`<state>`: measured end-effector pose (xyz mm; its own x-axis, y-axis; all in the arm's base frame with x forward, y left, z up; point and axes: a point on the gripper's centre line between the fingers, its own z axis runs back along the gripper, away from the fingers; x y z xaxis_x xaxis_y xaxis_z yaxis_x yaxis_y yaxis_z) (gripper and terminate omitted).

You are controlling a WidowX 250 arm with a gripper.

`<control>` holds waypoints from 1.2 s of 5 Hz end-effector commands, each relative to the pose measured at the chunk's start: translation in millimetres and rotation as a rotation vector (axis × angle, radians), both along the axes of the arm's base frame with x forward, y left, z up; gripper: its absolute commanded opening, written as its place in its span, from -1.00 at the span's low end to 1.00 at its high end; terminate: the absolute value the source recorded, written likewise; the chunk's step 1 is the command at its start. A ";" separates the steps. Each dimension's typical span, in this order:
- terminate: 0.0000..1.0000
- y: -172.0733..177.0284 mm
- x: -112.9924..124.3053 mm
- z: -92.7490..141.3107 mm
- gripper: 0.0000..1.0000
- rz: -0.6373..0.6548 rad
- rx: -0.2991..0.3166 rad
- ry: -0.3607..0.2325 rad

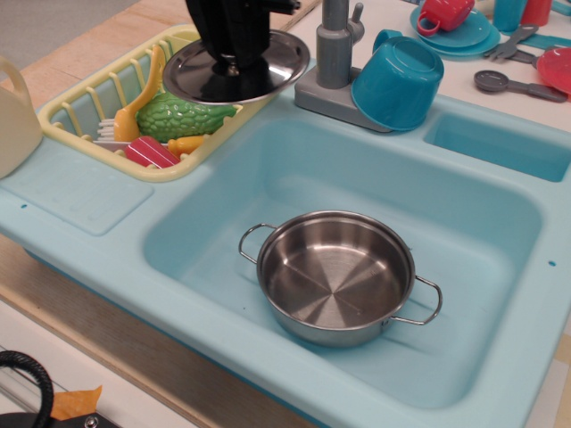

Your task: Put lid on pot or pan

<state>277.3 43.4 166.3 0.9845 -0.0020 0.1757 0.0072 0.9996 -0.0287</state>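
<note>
We see the black gripper (231, 64) at the top of the view, its fingers closed on the central knob of the lid (268, 62), holding the shiny disc in the air above the far end of the yellow dish rack (89, 98), next to the grey faucet (334, 40). The pot (337, 276) sits open in the light blue sink (223, 205), well apart from the lid. In the rack lie a green toy vegetable (183, 114) and a red piece (150, 152).

Black, angular tool (234, 64) with matte struts
</note>
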 end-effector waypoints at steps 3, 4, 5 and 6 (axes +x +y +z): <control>-1.00 -64.2 -33.3 -22.3 -1.00 0.055 0.014 -0.153; -1.00 -77.4 -30.7 -33.1 -1.00 0.038 -0.011 -0.125; -1.00 -83.6 -26.3 -34.5 -1.00 0.009 -0.015 -0.083; -1.00 -91.2 -27.8 -34.4 -1.00 0.022 -0.044 -0.047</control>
